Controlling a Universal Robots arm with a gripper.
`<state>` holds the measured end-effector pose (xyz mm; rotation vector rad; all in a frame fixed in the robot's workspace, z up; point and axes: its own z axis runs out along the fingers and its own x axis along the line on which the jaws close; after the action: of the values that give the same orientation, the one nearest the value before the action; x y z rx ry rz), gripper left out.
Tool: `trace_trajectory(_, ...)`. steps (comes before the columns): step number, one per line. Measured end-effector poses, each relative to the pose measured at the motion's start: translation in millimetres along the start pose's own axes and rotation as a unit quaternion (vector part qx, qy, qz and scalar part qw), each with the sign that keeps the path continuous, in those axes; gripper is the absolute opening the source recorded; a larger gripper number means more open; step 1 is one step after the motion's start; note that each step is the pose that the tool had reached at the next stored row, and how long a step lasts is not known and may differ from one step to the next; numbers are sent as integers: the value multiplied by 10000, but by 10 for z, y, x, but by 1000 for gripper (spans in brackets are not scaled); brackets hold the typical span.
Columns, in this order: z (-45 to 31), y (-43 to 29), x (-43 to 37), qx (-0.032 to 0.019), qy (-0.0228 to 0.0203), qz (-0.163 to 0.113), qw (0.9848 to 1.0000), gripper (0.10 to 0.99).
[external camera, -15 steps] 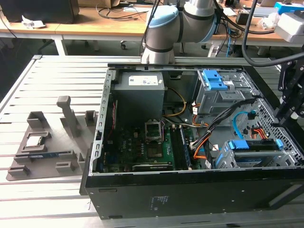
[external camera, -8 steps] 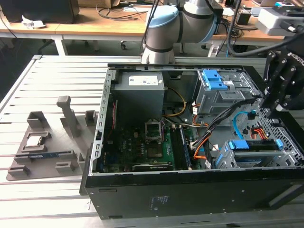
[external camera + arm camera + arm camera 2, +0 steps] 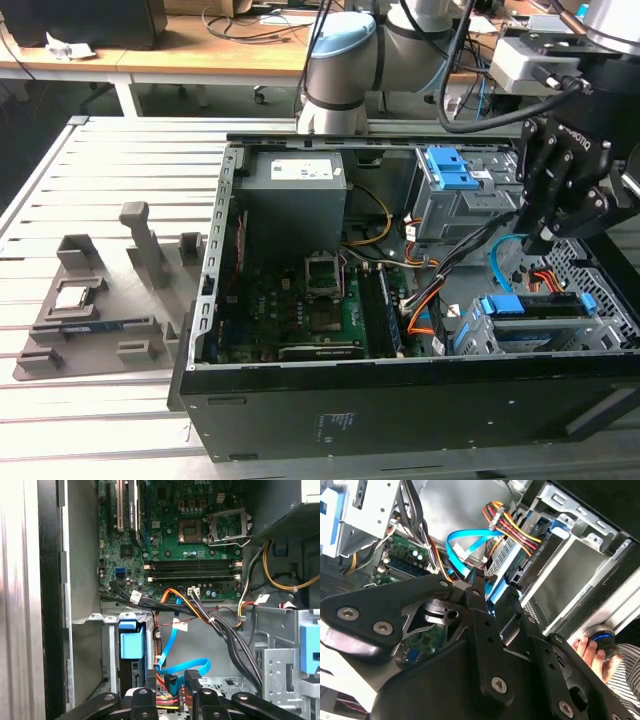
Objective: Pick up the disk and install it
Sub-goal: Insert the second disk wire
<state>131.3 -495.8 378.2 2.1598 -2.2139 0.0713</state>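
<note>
The open case lies on the bench with its board, power supply and tangled cables exposed. The disk, blue-framed, sits in the grey bay at the exterior view's right, apparently seated. The gripper hangs just above; its jaws stand part open, and any push should go straight, clear of the blue cable.

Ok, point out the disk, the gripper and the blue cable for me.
disk (image 3: 530, 305): exterior view, on the blue carrier's upper edge.
gripper (image 3: 541, 243): exterior view, at its lower tip.
blue cable (image 3: 167, 642): first wrist view, on its straight run.
</note>
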Motion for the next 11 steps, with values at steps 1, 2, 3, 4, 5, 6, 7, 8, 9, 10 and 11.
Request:
trace_trajectory(1, 5, 4, 0, 1, 0, -17, 10000, 361)
trace_trajectory(2, 9, 6, 0, 2, 9, -32, 10000, 361)
trace_trajectory(3, 9, 6, 0, 3, 11, -34, 10000, 361)
trace_trajectory(4, 8, 6, 0, 3, 11, -34, 10000, 361)
trace_trajectory(5, 8, 6, 0, 3, 11, -34, 10000, 361)
trace_trajectory(6, 9, 6, 0, 3, 11, -34, 10000, 361)
trace_trajectory(7, 9, 6, 0, 3, 11, -35, 10000, 345)
trace_trajectory(8, 9, 6, -1, 3, 11, -35, 10000, 278)
trace_trajectory(9, 9, 6, 0, 3, 11, -35, 10000, 216)
trace_trajectory(10, 9, 6, 0, 3, 11, -36, 10000, 216)
trace_trajectory(11, 9, 6, 0, 3, 11, -36, 10000, 165)
